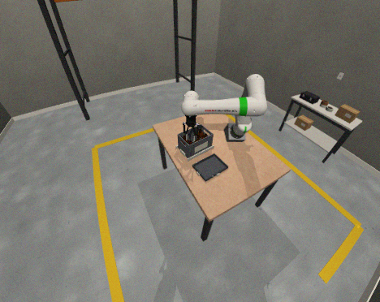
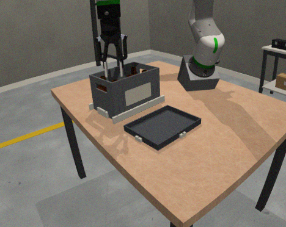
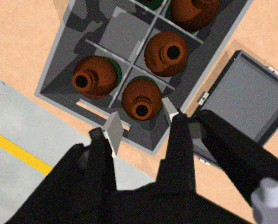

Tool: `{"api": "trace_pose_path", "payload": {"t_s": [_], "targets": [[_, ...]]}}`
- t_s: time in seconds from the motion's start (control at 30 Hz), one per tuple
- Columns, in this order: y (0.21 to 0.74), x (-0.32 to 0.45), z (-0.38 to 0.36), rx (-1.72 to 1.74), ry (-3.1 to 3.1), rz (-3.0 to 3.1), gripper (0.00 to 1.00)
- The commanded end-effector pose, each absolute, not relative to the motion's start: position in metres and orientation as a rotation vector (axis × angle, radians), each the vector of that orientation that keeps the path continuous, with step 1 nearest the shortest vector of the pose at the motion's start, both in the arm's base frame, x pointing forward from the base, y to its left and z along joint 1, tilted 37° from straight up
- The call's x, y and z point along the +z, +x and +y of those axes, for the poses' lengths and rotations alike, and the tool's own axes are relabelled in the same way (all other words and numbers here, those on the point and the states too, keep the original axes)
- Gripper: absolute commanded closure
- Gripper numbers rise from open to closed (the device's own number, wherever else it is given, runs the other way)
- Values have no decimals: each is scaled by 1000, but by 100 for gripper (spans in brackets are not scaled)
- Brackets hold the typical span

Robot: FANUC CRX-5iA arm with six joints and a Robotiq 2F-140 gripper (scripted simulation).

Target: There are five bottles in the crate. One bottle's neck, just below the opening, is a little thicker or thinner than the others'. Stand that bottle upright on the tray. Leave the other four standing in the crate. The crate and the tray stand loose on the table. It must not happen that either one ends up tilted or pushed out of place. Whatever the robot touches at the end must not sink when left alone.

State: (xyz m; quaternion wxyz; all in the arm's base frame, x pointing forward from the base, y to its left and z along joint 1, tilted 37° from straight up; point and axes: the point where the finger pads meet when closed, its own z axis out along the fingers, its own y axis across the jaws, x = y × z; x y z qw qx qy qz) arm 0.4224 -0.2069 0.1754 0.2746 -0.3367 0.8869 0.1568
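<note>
Bottle (image 3: 141,94), brown, 1 of 5; standing in the crate (image 1: 186,148) (image 2: 101,101) (image 3: 61,86), in the end cell nearest the gripper (image 1: 191,135) (image 2: 113,71) (image 3: 142,115). Presumably the one picked or under check; no neck difference can be told here.

Listed left to right, wrist view:

Item 1: neighbour bottle (image 3: 100,75), upright, in the cell beside. Keep the left finger off it and off the divider.

Item 2: left finger, pad edge-on, apart from the neck. Step in hand, as judged: closing on or gauging 1 neck. Centre the 2 pads on it first, level with the band below the opening, then close slowly so contact comes on both sides together. If the neck proves odd, lift straight up until the base clears the crate wall.

Item 3: the first-named bottle, its mouth between the 2 fingertips in this view, ungripped. Jaws partly open, holding nothing; exact fingertip height against the neck cannot be told.

Item 4: right finger, close by the crate's side wall; little room for widening.

Item 5: 3 further bottles, up the crate, for leaving in place.

Item 6: tray (image 1: 210,167) (image 2: 162,126) (image 3: 242,95), beside the crate, with no bottle on it.
</note>
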Motion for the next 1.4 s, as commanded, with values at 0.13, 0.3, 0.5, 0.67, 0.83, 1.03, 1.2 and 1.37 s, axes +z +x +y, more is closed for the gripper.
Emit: {"api": "trace_pose_path", "payload": {"t_s": [0.13, 0.3, 0.5, 0.67, 0.83, 1.03, 1.2, 1.37], "targets": [[422, 176, -208, 420, -905, 2385, 56], [422, 176, -208, 420, -905, 2385, 56], [422, 176, -208, 420, -905, 2385, 56], [422, 176, -208, 420, -905, 2385, 56], [422, 176, -207, 420, -905, 2385, 56], [423, 175, -207, 420, -905, 2385, 56], [423, 174, -206, 420, -905, 2385, 56], [425, 171, -204, 420, -905, 2385, 56]]}}
